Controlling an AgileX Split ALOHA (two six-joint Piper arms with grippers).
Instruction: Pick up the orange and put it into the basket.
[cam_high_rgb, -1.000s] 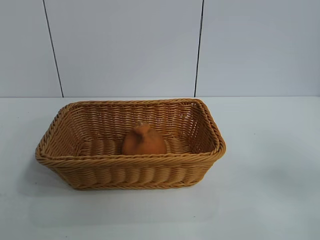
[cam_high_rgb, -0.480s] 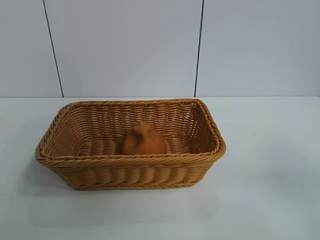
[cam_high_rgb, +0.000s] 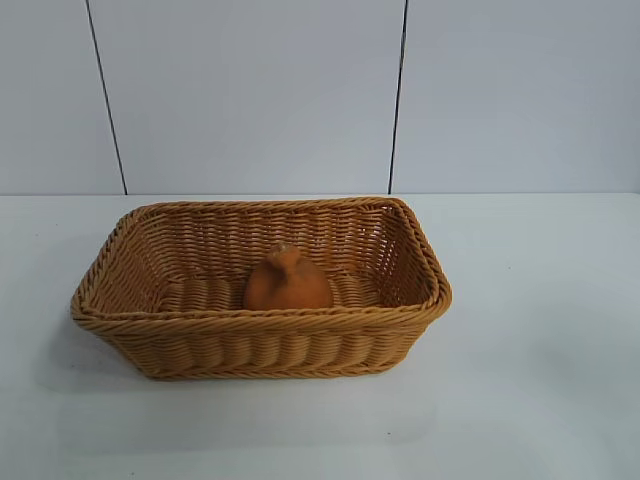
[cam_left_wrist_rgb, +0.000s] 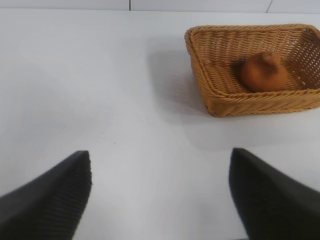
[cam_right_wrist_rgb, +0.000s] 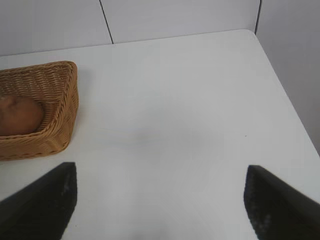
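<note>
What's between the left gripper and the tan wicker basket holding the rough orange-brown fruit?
Only bare white table, per the left wrist view: open left gripper, then woven basket with the orange inside.

The basket (cam_high_rgb: 262, 345) stands alone on the white bench (cam_high_rgb: 540, 330), with bare surface on every side of it. Its open top gives free passage from above; the flared wicker walls block any sideways way in. Inside, the orange (cam_high_rgb: 287, 281) sits near the front wall (middle of the floor), leaving open floor to either side. A panelled wall (cam_high_rgb: 250, 95) closes the far edge.
</note>
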